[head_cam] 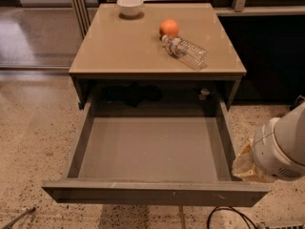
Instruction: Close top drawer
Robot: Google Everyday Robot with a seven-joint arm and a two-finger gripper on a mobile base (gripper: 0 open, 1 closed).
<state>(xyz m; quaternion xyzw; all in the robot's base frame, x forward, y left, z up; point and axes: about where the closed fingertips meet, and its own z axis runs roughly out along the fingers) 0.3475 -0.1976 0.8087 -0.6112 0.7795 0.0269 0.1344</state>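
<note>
Your gripper (245, 165), at the end of the white rounded arm (281, 149), hangs just beside the front right corner of the wide, shallow dark grey top drawer (152, 193). The drawer stands pulled far out to the gripper's left, and you cannot tell whether the gripper is released or clenched. Farther off to its left, the tan flat cabinet top (124, 46) carries a clear plastic bottle (188, 51) lying down, an orange round fruit (169, 28) and a small white bowl (130, 6).

The top drawer (152, 149) stands pulled open, the tool (245, 165) just beside its right wall.
</note>
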